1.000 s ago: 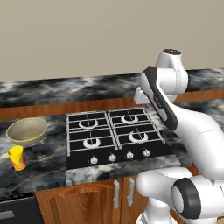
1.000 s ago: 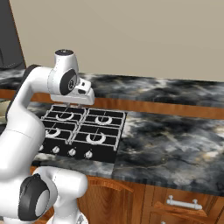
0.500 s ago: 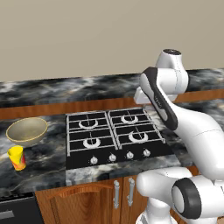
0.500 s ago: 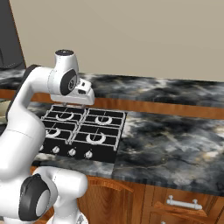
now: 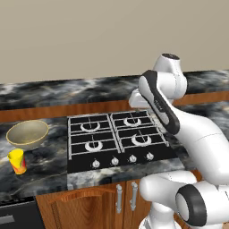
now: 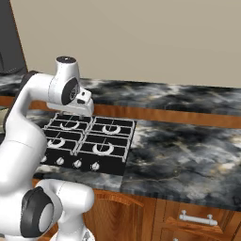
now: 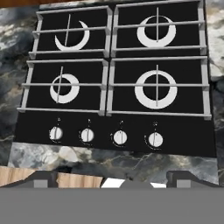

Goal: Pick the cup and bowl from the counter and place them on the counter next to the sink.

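Two dark fingertips [image 7: 43, 178] sit wide apart, so your gripper [image 7: 113, 180] is empty above the black four-burner stovetop [image 7: 118, 74].

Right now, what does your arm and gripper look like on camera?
The arm is glossy white with rounded links, dark grey joint bands and a dark cap on its top joint. The gripper has two small dark grey fingertips. No cables are visible.
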